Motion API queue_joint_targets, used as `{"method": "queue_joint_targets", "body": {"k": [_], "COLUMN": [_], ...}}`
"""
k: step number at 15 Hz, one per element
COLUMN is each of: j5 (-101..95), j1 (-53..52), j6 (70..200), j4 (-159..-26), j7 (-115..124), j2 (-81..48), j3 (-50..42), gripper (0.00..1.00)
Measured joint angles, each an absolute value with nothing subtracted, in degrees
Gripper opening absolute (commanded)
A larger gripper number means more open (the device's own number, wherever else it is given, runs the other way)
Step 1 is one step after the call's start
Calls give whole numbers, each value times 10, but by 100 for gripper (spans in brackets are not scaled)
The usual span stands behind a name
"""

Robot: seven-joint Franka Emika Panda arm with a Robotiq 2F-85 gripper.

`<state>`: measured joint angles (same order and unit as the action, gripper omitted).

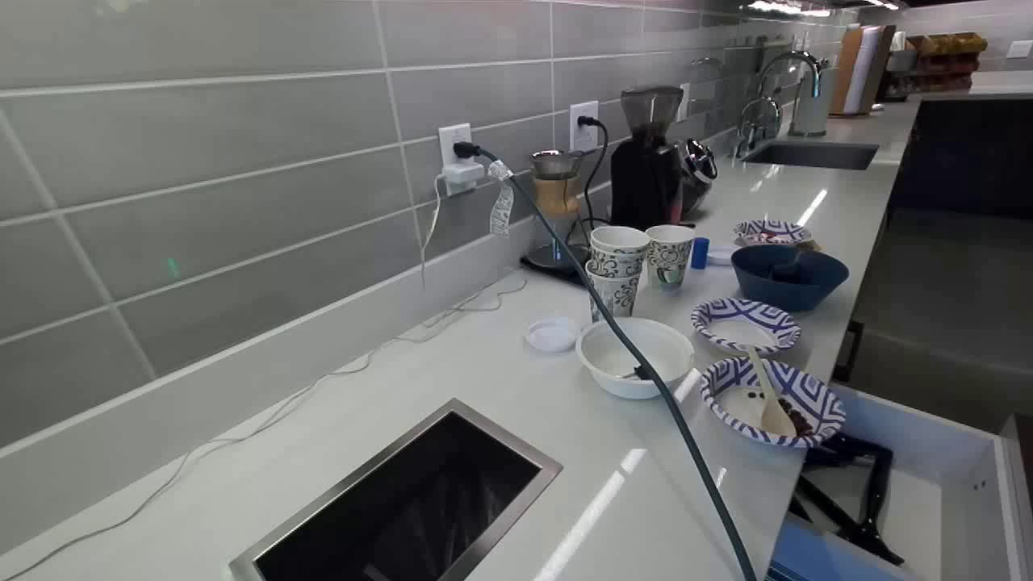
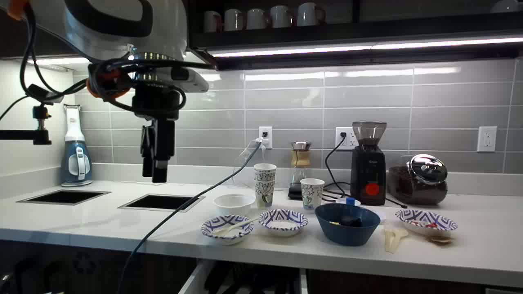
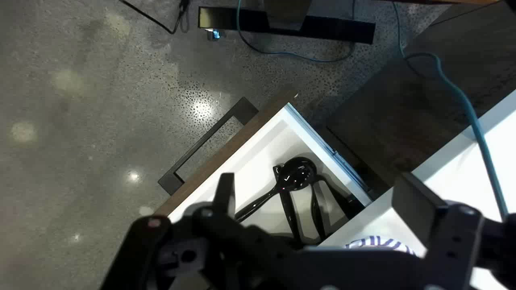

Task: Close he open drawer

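The drawer is pulled out below the counter. Its pale walls show in both exterior views (image 1: pixel 912 424) (image 2: pixel 198 277) and in the wrist view (image 3: pixel 278 129). Its dark brown front panel (image 3: pixel 227 155) carries a long black handle (image 3: pixel 205 139) in the wrist view. Black utensils (image 3: pixel 297 174) lie inside the drawer. My gripper (image 3: pixel 320 195) is open and empty, with its fingers wide apart above the drawer and the counter edge. In an exterior view the gripper (image 2: pixel 155 173) points down, above counter height, and touches nothing. Part of the drawer is hidden by the counter and gripper.
A thick cord (image 1: pixel 678 411) runs from the wall outlet across the counter and over its edge. Patterned bowls (image 2: pixel 227 229) and a blue bowl (image 2: pixel 347 223) stand near the front edge. A steel-rimmed cut-out (image 1: pixel 395 492) lies in the counter. A black stand base (image 3: pixel 286 26) is on the floor.
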<state>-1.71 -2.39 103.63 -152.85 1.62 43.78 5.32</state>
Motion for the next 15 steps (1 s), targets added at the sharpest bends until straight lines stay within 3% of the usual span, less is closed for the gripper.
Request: {"method": "queue_joint_targets", "body": {"k": [10,15], "j5": [-17,-19], "j1": [-24,-35], "j6": [1036,1035], "j4": [-1529,-1545], "j7": [15,-143], "j2": [438,426], "j3": [52,-30], "gripper": [100,100]}}
